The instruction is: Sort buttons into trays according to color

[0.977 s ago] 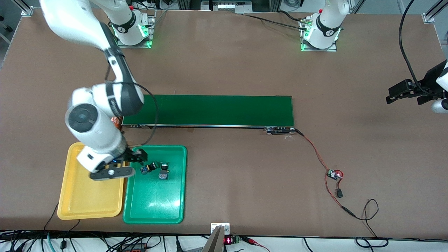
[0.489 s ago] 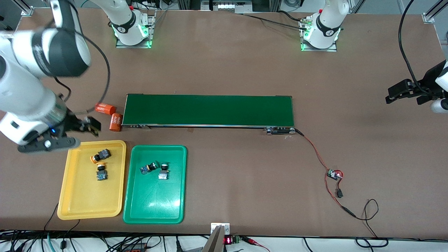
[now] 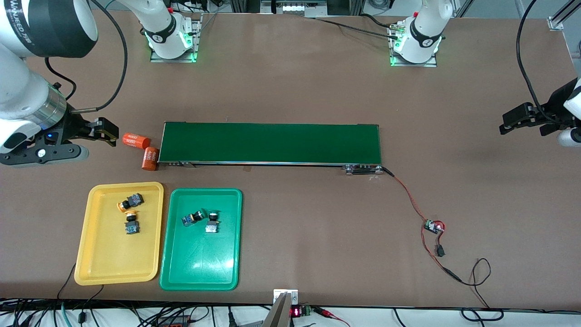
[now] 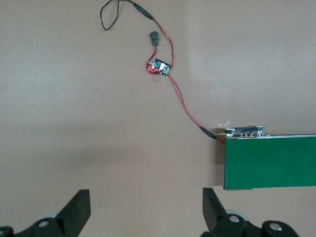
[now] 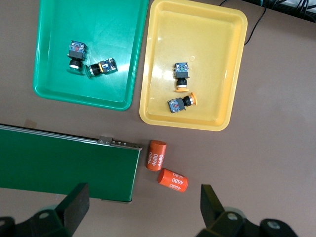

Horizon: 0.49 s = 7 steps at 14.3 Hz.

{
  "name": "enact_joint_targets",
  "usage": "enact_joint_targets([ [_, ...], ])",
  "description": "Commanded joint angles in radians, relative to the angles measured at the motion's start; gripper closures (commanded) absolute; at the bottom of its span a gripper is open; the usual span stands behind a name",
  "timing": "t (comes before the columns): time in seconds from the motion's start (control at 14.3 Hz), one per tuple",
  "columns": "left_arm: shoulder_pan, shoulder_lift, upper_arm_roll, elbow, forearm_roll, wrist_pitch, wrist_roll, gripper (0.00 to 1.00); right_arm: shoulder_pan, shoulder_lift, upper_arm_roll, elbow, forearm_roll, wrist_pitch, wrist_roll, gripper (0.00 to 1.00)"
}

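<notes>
While both arms hang clear of the trays, the sorting looks finished to me: two yellow-capped buttons (image 3: 129, 212) lie in the yellow tray (image 3: 97, 263), and two green-capped buttons (image 3: 202, 220) lie in the green tray (image 3: 199, 272) just beside it at its 3 o'clock in the front view. Each pair sits close together toward the tray edge nearest the conveyor belt (image 3: 270, 143), probably because drops came from that direction. Two orange cylinders (image 3: 140, 147) rest on the tabletop off the belt's end, at 12 o'clock from the yellow tray, outside either tray since they are not part of the sort. The right pincer (image 3: 102, 131) hovers over bare tabletop beside those cylinders, fingers (image 5: 74, 205) spread wide, holding nothing. The left pincer (image 3: 515, 122) waits over the tabletop at the left arm's end, also wide apart and empty.
</notes>
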Motion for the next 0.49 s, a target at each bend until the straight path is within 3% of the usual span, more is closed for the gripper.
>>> enact_joint_targets([
  [0.0, -0.003, -0.010, 0.000, 0.009, -0.006, -0.014, 0.002, 0.00, -0.033, -0.025, 0.015, -0.031, 0.004, -0.006, -0.046, 0.00],
  [0.14, -0.003, -0.010, 0.000, 0.011, -0.006, -0.014, 0.002, 0.00, -0.068, -0.068, 0.028, -0.074, 0.003, -0.010, -0.050, 0.00],
  [0.28, -0.004, -0.010, -0.001, 0.011, -0.006, -0.014, 0.002, 0.00, -0.160, -0.122, 0.111, -0.117, -0.004, -0.010, -0.043, 0.00],
  [0.42, -0.004, -0.011, -0.001, 0.009, -0.006, -0.014, 0.002, 0.00, -0.177, -0.139, 0.124, -0.129, 0.006, -0.064, -0.032, 0.00],
])
